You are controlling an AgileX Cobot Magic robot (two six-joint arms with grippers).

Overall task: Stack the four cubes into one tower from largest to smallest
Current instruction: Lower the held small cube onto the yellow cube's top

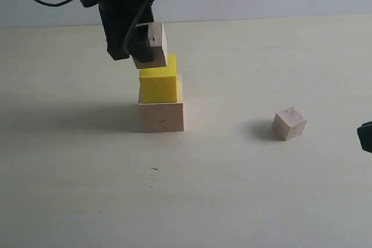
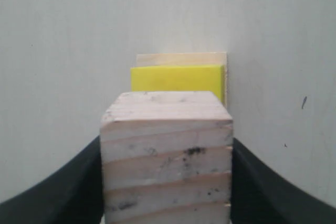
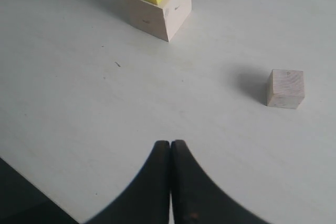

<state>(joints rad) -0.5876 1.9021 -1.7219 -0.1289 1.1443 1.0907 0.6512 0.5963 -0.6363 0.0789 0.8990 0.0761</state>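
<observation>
surface: pale table (image 1: 232,201) | resting on it: large wooden cube (image 1: 161,117); small pale cube (image 1: 289,124) | well apart

No writing, label, brand, number or sign can be read anywhere in these views.

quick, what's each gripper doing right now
Left gripper: closed on the small brownish wooden cube.
Right gripper: shut, holding nothing.

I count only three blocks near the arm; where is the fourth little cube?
The smallest cube sits alone on the table, on the right of the exterior view, well apart from the yellow cube.
</observation>
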